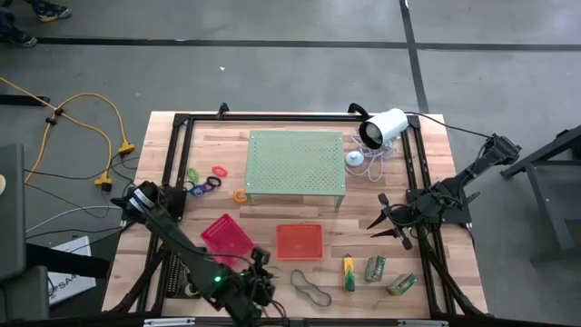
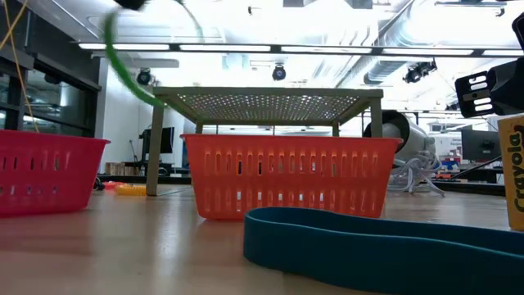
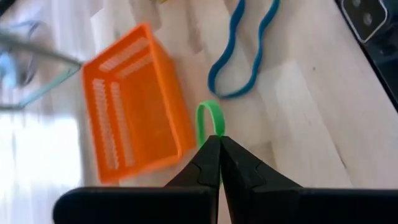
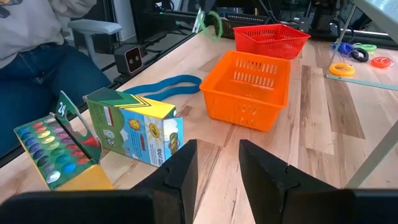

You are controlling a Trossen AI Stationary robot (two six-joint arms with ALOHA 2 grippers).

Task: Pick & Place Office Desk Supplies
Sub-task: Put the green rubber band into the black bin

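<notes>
Pinched between the shut fingers of the left gripper (image 3: 219,146), a green rubber band (image 3: 209,118) hangs above the table with the orange basket (image 3: 134,102) just beside it, while the right gripper (image 1: 388,221), fingers parted and empty, waits well apart.

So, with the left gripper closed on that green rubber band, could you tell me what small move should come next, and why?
Probably carry it sideways over the orange basket before letting go. The left gripper is shut on the green rubber band, lifted above bare table beside the basket, not over it. The blue rubber band lies close by. The right gripper waits open at the table's right side.
</notes>
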